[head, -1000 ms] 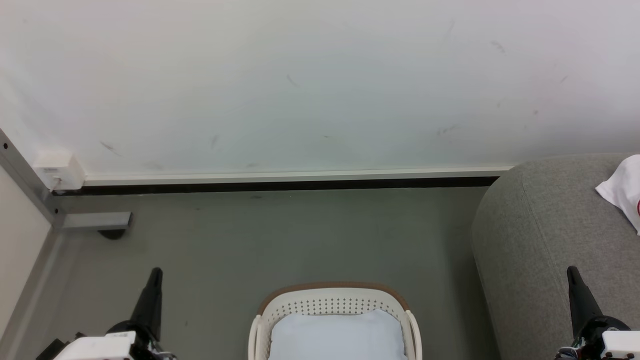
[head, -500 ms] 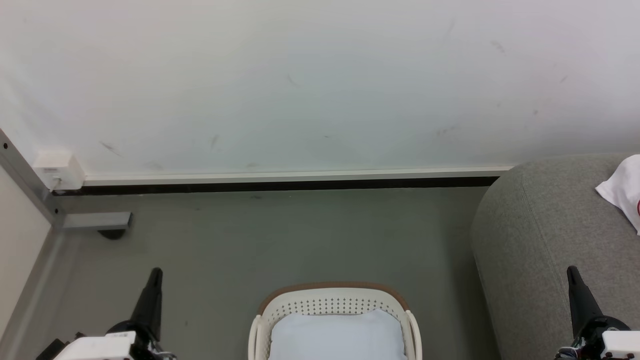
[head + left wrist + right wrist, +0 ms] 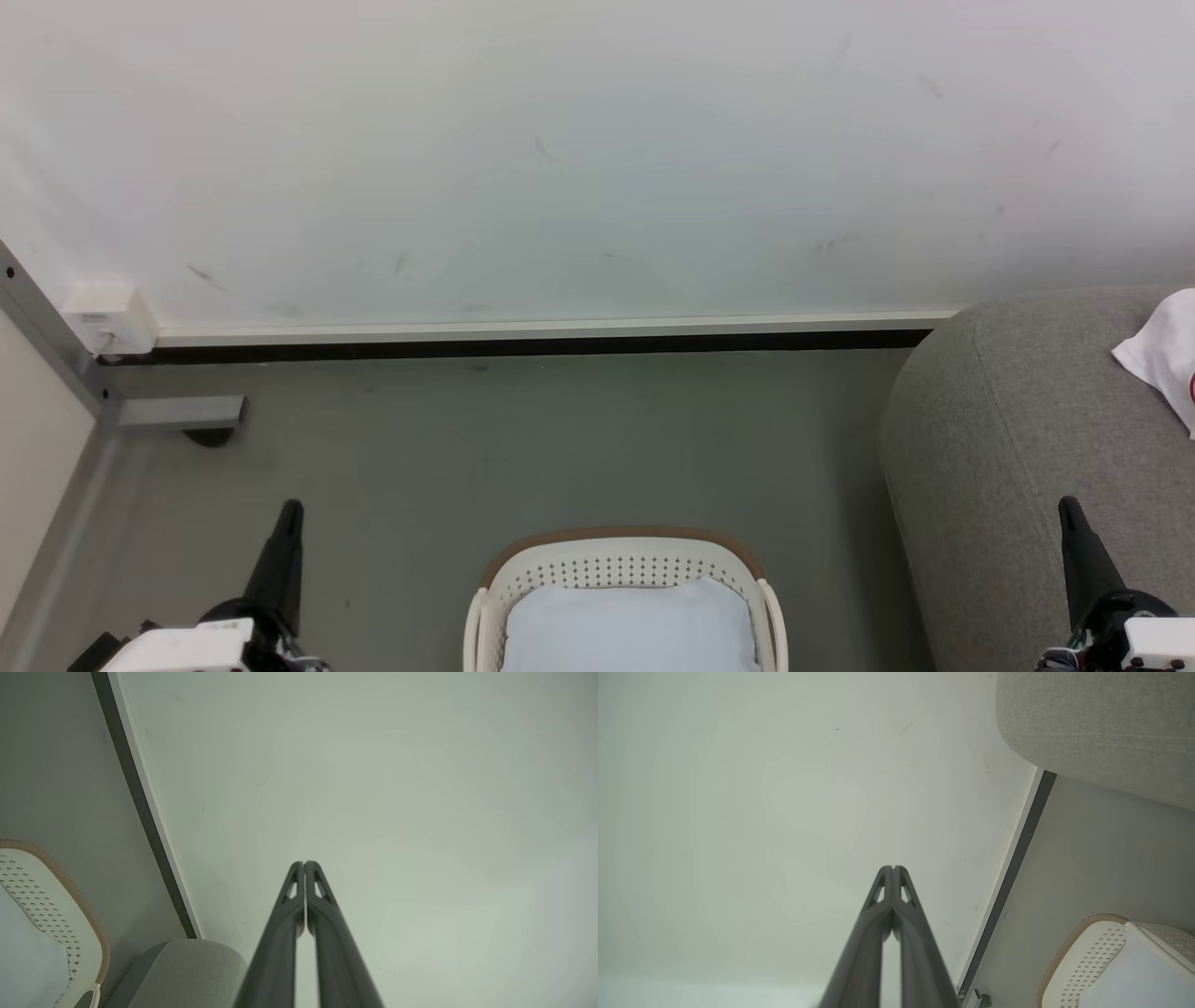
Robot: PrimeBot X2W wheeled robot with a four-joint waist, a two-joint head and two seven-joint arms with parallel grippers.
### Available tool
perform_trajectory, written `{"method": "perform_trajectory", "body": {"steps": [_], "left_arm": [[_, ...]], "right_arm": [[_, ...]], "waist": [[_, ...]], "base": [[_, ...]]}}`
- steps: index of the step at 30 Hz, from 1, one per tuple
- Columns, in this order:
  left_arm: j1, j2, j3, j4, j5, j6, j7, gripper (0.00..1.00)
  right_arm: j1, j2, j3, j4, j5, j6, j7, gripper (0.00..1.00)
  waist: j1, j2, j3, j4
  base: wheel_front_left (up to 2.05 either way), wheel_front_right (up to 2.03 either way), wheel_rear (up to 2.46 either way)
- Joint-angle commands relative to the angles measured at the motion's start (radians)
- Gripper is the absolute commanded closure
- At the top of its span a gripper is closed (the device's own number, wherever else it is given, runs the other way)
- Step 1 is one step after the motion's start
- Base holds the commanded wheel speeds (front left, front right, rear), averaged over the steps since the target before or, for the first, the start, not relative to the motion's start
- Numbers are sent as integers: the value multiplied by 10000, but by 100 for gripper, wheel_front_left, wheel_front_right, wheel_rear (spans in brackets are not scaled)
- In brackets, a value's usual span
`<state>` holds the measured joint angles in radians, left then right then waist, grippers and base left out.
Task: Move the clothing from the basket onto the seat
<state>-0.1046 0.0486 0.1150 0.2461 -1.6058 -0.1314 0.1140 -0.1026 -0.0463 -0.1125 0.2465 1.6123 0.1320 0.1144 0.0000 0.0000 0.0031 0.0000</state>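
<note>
Nothing visible has moved or changed over the last second.

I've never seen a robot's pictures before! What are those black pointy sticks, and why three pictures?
The sticks are the robot's hands, called grippers. The head camera's picture shows the left gripper lower left and the right gripper lower right. The other two come from wrist cameras looking along each gripper's fingers toward the wall. Both are shut and hold nothing. On the floor stands a basket with a pale sheet inside. At the right is a grey sofa with a white garment on it.
</note>
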Motion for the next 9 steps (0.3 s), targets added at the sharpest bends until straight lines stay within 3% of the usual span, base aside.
{"method": "perform_trajectory", "body": {"steps": [1, 9], "left_arm": [[-81, 30, 19, -39, -132, -11, 36, 100], [-81, 30, 19, -40, -132, -11, 36, 100]], "right_arm": [[-118, -75, -37, -50, 15, -25, 28, 100], [-118, -75, -37, -50, 15, -25, 28, 100]], "waist": [[0, 0, 0, 0], [0, 0, 0, 0]], "base": [[0, 0, 0], [0, 0, 0]]}}
